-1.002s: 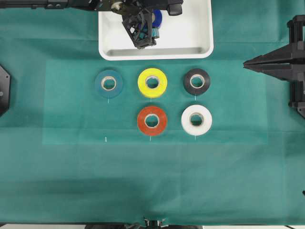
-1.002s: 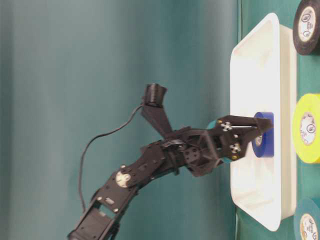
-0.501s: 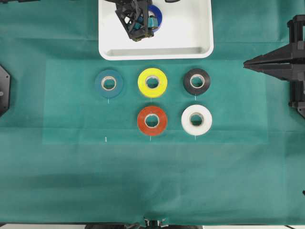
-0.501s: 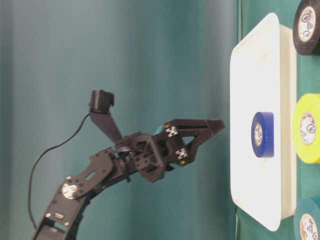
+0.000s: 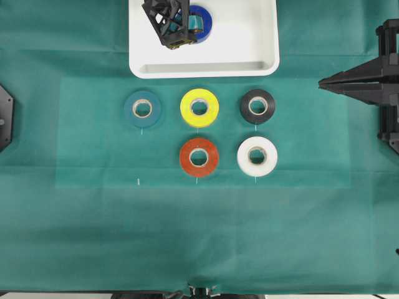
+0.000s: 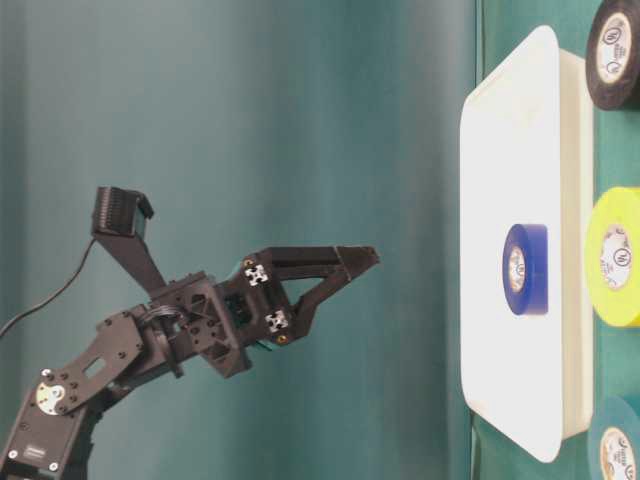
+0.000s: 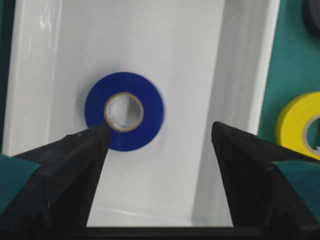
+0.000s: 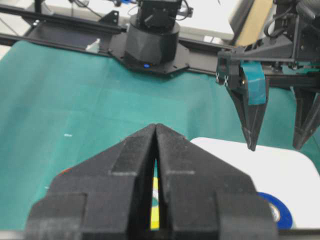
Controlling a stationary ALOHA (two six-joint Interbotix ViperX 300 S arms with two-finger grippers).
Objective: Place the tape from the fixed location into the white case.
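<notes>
The royal-blue tape (image 5: 204,12) lies flat in the white case (image 5: 243,59), partly hidden under my left gripper (image 5: 184,25) in the overhead view. The table-level view shows the tape (image 6: 525,268) resting in the case (image 6: 500,100) and my left gripper (image 6: 365,262) well above it, open and empty. In the left wrist view the tape (image 7: 124,111) lies on the case floor (image 7: 200,75) below my open left gripper (image 7: 160,132). My right gripper (image 5: 324,84) is shut and empty at the right edge; it also shows in the right wrist view (image 8: 156,126).
Five other rolls lie on the green cloth in front of the case: dull teal-blue (image 5: 142,109), yellow (image 5: 199,107), black (image 5: 257,106), orange-red (image 5: 199,157) and white (image 5: 257,156).
My left gripper has let go of the blue tape and lifted well up from the case. The tape stays flat in the case. The right arm has not moved.
</notes>
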